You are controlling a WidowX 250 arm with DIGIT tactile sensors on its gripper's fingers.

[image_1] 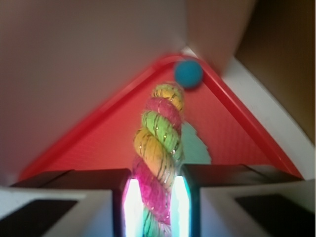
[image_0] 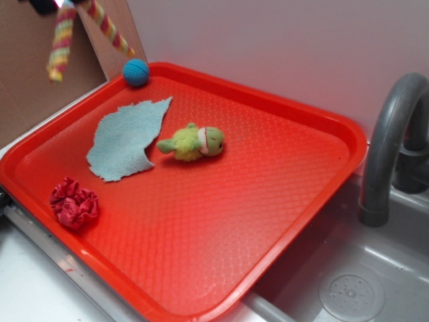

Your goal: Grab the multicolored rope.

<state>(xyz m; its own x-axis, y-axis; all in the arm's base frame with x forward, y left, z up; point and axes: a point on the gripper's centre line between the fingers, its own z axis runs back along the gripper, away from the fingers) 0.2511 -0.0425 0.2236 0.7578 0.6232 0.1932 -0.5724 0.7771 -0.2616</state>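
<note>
Gripper clamped on the thick twisted multicolored rope, pinched between its fingers; rope hangs lengthwise, lifted clear at upper left above red plastic tray.

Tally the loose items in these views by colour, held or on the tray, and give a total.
Multicoloured: 1, the multicolored rope, clamped between the fingers, lifted above the tray
Blue: 2, ball and cloth
Red: 1, scrunchie
Yellow-green: 1, plush toy
Total: 5
</note>
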